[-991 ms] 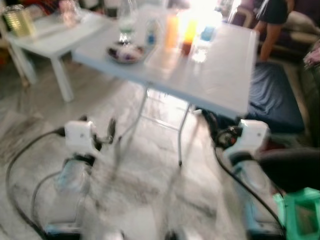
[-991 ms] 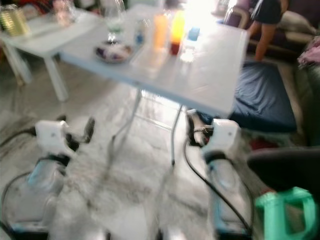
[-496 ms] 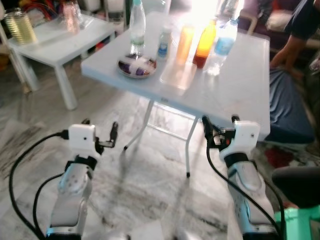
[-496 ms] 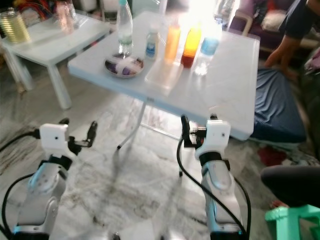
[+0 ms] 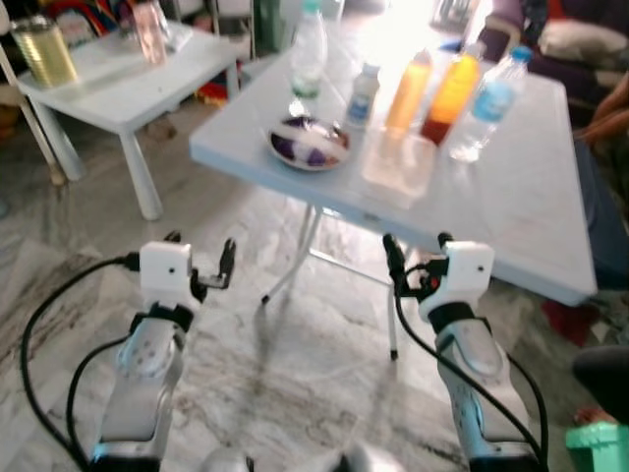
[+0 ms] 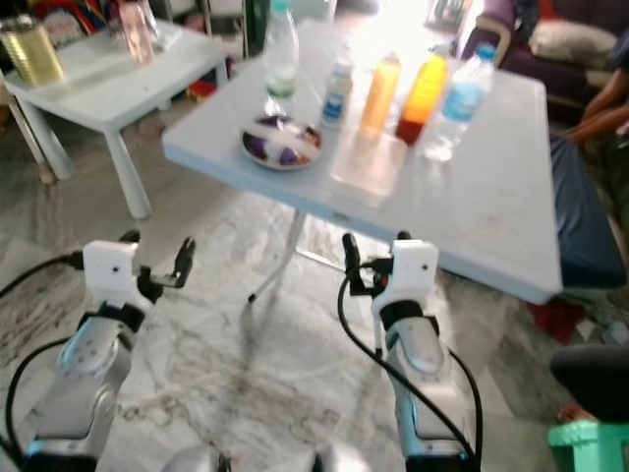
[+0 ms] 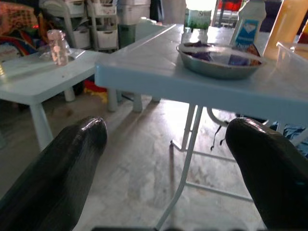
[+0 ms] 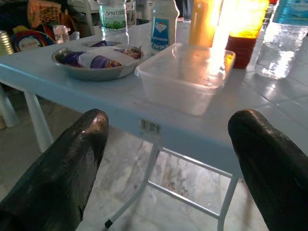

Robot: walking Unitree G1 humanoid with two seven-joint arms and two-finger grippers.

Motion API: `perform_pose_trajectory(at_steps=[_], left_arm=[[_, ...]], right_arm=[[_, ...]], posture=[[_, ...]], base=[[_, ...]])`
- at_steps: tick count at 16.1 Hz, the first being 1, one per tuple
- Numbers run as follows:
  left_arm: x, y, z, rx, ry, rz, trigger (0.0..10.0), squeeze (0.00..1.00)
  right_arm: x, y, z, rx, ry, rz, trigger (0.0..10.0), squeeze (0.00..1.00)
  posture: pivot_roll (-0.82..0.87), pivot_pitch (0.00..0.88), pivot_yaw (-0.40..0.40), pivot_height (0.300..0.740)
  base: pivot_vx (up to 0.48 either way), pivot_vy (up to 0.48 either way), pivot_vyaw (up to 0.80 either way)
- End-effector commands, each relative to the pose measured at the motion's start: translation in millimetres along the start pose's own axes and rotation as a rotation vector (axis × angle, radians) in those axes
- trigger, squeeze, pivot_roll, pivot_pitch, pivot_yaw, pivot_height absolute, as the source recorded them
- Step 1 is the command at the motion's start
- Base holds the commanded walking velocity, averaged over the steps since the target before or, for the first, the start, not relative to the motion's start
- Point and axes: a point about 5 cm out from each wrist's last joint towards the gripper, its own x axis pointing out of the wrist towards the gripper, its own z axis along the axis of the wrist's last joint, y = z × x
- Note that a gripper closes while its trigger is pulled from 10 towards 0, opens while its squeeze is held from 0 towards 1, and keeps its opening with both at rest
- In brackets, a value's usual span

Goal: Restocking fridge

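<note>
Left gripper (image 5: 200,258) and right gripper (image 5: 417,258) are just in front of the near edge of the white folding plastic table (image 5: 521,197), fingers spread, gripping nothing. On the table: a round metal dish (image 8: 91,62) of wrapped items, a clear rectangular plastic container (image 8: 185,72), a green-labelled clear bottle (image 5: 308,54), a small white bottle (image 8: 163,24), two orange drink bottles (image 5: 437,90) and a blue-capped water bottle (image 5: 486,103).
</note>
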Motion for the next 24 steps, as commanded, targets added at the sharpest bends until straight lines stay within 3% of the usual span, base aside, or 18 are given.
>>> perform_pose_trajectory(at_steps=[1, 9, 19, 24], left_arm=[[2.4, -12.1, 3, -0.006, -0.012, -0.045, 10.0, 0.0], [3.7, -14.5, 4, -0.033, -0.022, -0.051, 10.0, 0.0], [2.1, -19.5, 5, -0.042, -0.036, -0.078, 10.0, 0.0], [2.6, -20.2, 5, -0.044, -0.036, -0.081, 10.0, 0.0]], right_arm=[[-3.5, -11.8, 0, -0.02, 0.007, -0.033, 10.0, 0.0], [1.4, -11.8, 7, -0.072, -0.033, -0.017, 10.0, 0.0], [2.9, -9.2, 10, -0.112, -0.06, 0.012, 10.0, 0.0], [3.1, -8.1, 10, -0.128, -0.064, 0.016, 10.0, 0.0]], posture=[[0.09, 0.094, -0.074, 0.74], [0.09, 0.096, -0.079, 0.74], [0.09, 0.099, -0.087, 0.74], [0.09, 0.1, -0.088, 0.74]], base=[[0.349, 0.33, -0.8], [0.359, 0.319, -0.1], [0.028, -0.028, -0.77], [0.0, -0.421, 0.0]])
